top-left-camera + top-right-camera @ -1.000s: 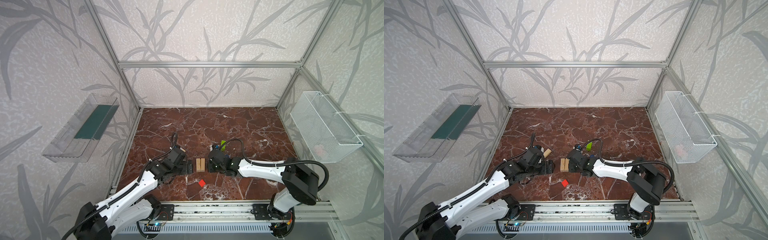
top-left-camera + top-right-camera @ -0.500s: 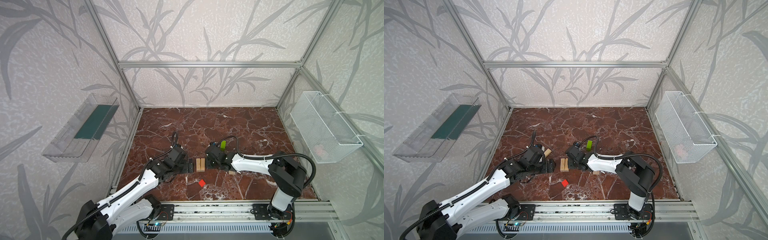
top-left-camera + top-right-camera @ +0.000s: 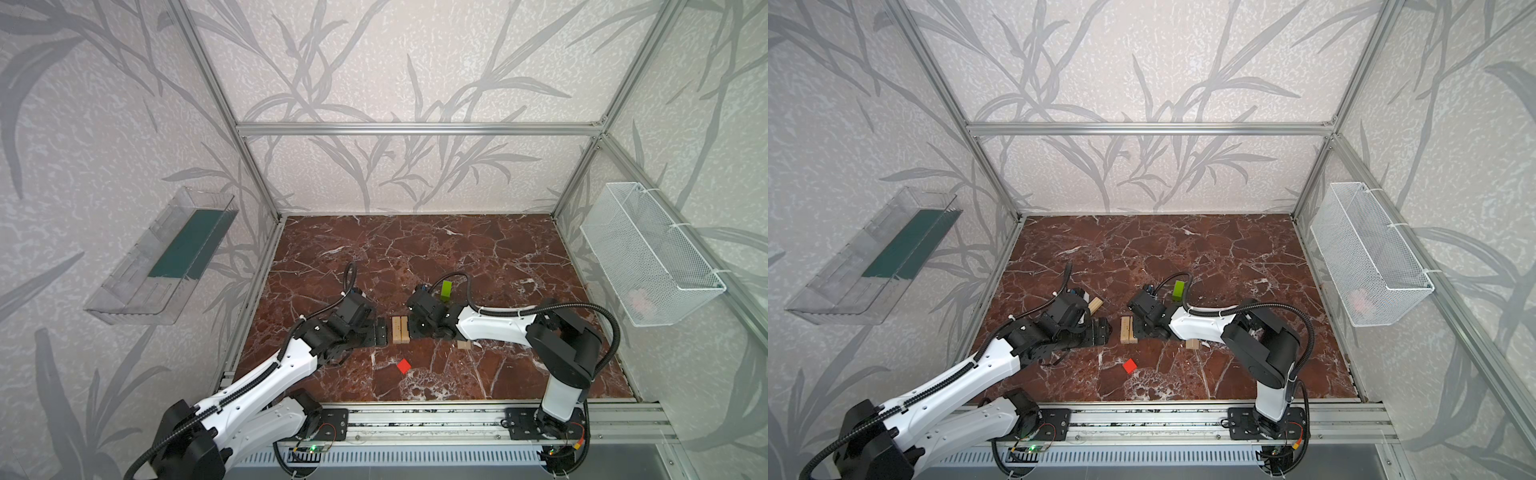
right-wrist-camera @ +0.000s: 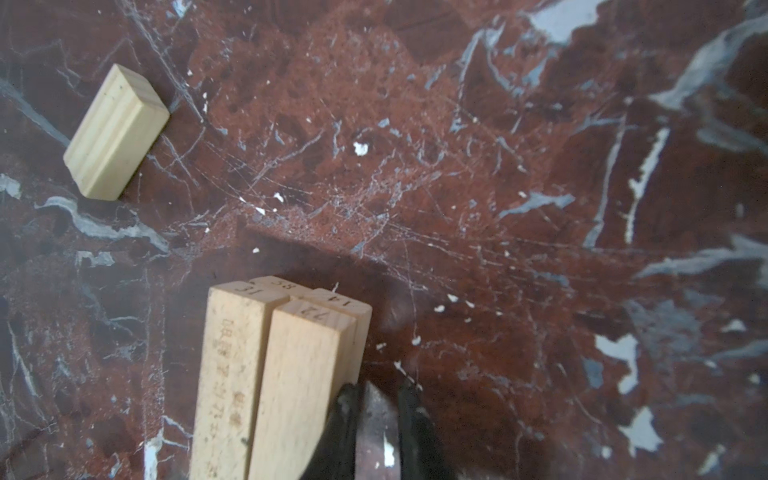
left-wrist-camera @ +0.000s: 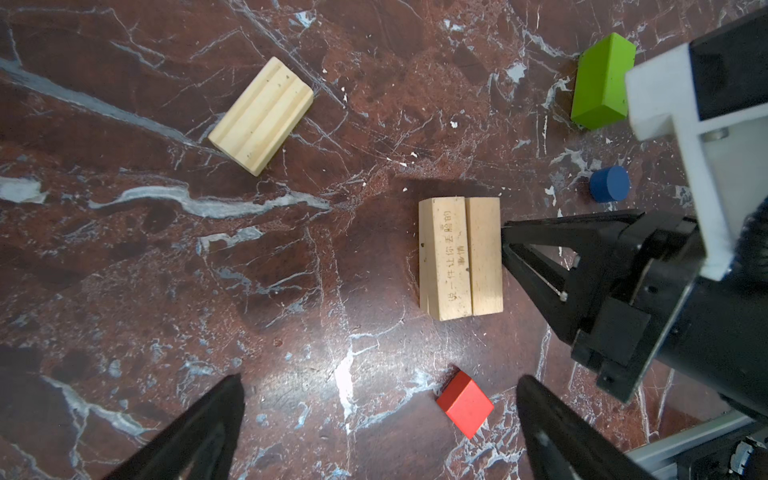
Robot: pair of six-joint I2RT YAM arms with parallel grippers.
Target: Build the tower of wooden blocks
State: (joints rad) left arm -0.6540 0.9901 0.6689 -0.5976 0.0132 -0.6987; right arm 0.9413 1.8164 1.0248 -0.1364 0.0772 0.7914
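The right arm's elbow (image 3: pixel 561 345) is sitting closer to the middle than a second ago, leaving the lime-green oblong (image 3: pixel 446 289) showing in full at 1 o'clock of the tower (image 3: pixel 400 329). The right gripper (image 4: pixel 376 392) is keeping its jaws nearly clenched on nothing, tips touching the tower from 3 o'clock. The left gripper (image 5: pixel 379 377) is still waiting at 9 o'clock, jaws released wide. The red cube (image 3: pixel 403 366) is lying at 6 o'clock. The clear wall tray (image 3: pixel 124 299) is holding a dark green strip (image 3: pixel 187 245); the wire basket (image 3: pixel 665 270) is holding something pinkish (image 3: pixel 638 299), too blurred to name.
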